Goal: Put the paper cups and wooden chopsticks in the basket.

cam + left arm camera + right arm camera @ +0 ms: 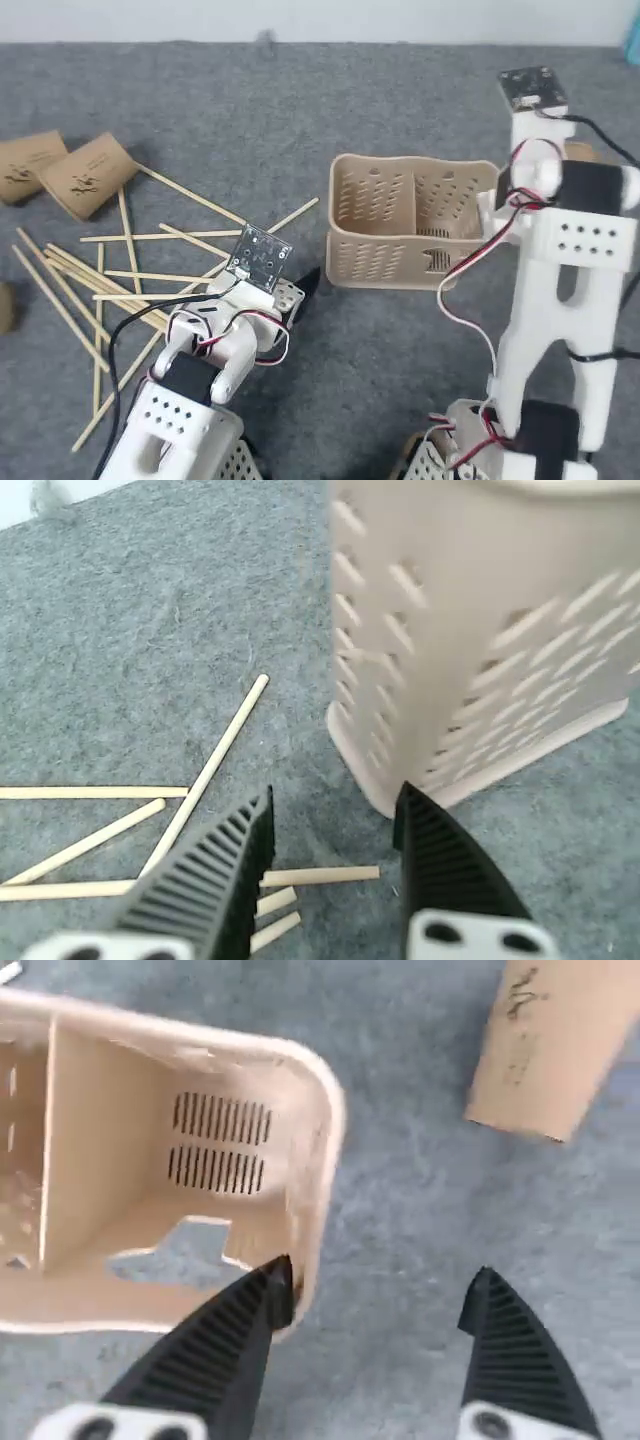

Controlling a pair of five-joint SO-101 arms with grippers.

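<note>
Robotics lab: grey felt-covered table (240, 100)

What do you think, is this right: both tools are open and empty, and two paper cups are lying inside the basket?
Not quite. The high view shows the two paper cups lying on the table beside the chopsticks, apart from the basket. The left tool and right tool are open and empty.

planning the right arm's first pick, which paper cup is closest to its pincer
The paper cup lying beside the basket, just ahead of the right pincer; the other cups lie on the far side of the basket, by the chopsticks.
</note>
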